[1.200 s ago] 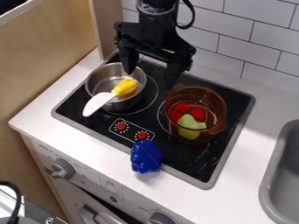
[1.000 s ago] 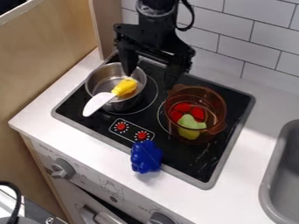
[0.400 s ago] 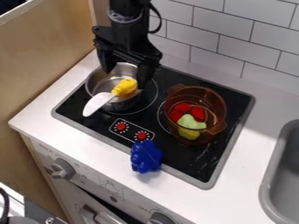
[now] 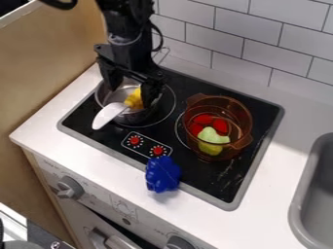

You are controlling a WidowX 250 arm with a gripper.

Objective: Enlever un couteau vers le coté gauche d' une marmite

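Hanging over the metal pot, my end effector is open, its two fingers parted with the yellow handle of the knife between them as the camera sees it. Whether either finger touches the handle I cannot tell. The knife lies slanted: its handle is over the pot, just below my end effector in the view, and its white blade crosses the near rim and juts out toward the lower left. That rim stands closest in the way, curving round the handle and partly hidden behind my fingers.

To the right of my end effector, on the same black stove, sits the amber pot, apart from the metal one. Through its clear wall I see red pieces and a green piece. Below my end effector, between it and the near edge of the stove, are two red dials. Further below, a blue toy lies over that edge, partly on the white desk. Well apart to the lower right is the grey sink. Behind my end effector rises the tiled wall, and a wooden panel stands to its left.
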